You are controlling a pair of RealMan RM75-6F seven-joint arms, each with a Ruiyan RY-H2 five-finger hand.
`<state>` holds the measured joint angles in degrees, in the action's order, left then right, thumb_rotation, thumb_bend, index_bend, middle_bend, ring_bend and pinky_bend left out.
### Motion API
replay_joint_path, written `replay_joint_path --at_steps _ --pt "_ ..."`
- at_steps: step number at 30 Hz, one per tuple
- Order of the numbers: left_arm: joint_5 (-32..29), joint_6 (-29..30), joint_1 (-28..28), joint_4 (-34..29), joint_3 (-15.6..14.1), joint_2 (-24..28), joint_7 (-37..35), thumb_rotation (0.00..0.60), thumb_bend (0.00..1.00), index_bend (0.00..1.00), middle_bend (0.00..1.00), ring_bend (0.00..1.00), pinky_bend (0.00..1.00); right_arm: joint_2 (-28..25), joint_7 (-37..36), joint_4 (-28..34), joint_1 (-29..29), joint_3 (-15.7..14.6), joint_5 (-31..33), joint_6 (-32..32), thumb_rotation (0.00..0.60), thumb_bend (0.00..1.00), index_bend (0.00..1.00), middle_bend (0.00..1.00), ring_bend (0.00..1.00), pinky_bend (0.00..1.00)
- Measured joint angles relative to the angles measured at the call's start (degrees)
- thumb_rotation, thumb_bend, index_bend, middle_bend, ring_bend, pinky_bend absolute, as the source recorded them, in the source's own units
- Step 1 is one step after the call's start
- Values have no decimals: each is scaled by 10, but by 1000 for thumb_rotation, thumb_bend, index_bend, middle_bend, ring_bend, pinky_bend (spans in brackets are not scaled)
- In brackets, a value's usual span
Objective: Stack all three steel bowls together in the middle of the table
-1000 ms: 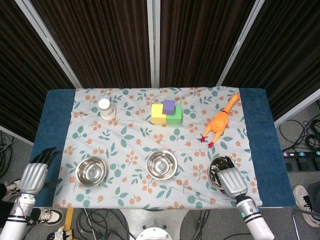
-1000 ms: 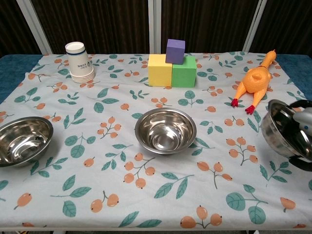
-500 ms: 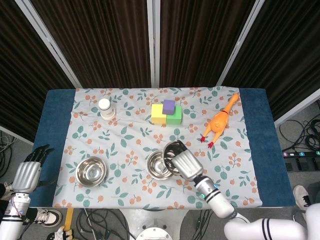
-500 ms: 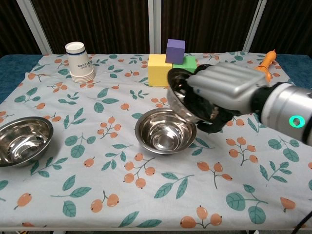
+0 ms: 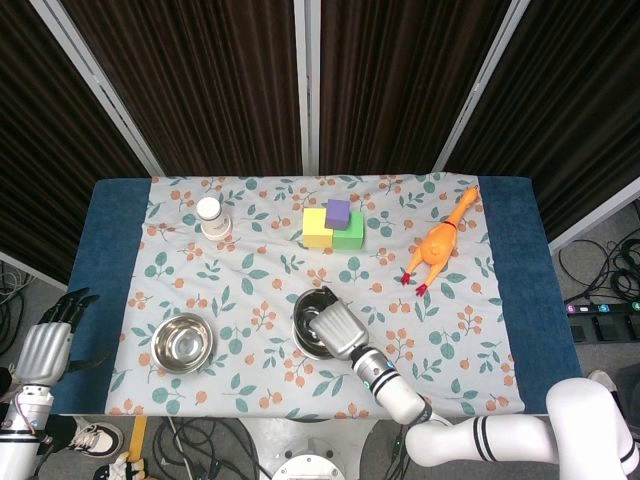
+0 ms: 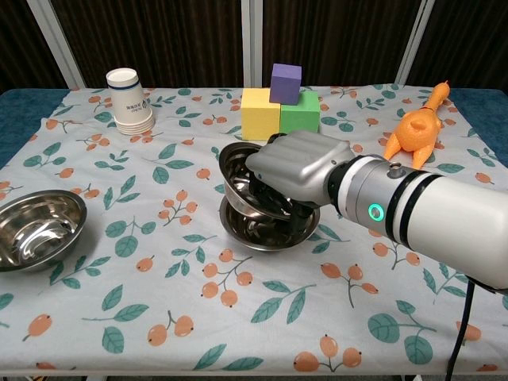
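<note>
My right hand [image 6: 300, 168] [image 5: 336, 328] grips a steel bowl [image 6: 244, 182] by its rim, tilted, just above the middle steel bowl [image 6: 262, 228] at the table's centre. In the head view the hand covers most of both bowls [image 5: 309, 318]. A third steel bowl [image 6: 38, 228] [image 5: 183, 342] sits upright near the front left of the table. My left hand [image 5: 42, 345] hangs off the table's left edge with its fingers spread, holding nothing.
A stack of white paper cups [image 6: 128, 100] stands at the back left. Yellow, green and purple blocks [image 6: 279, 104] sit at the back centre. An orange rubber chicken [image 6: 416, 128] lies at the back right. The flowered cloth [image 6: 238, 317] covers the table.
My right hand carried its bowl from the table's right side leftward and lowered it over the middle bowl. My left hand drifted slightly left.
</note>
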<state>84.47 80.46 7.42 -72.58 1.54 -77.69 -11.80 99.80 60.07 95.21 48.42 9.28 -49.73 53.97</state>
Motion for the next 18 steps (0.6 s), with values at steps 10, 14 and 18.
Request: replay_joint_path --at_steps 10,14,18 --pt "1 -2 -1 4 -2 -3 -2 600 86 214 205 126 232 -21 16 18 28 -27 44 13 600 102 572 494 289 91" --pt "2 -1 -1 4 -1 -3 -1 600 86 214 205 126 232 -28 15 28 37 -33 49 20 600 101 545 474 274 86" --pt "3 -2 0 3 -1 -2 0 600 86 214 205 126 232 -41 2 46 39 -33 36 30 600 95 528 464 268 81"
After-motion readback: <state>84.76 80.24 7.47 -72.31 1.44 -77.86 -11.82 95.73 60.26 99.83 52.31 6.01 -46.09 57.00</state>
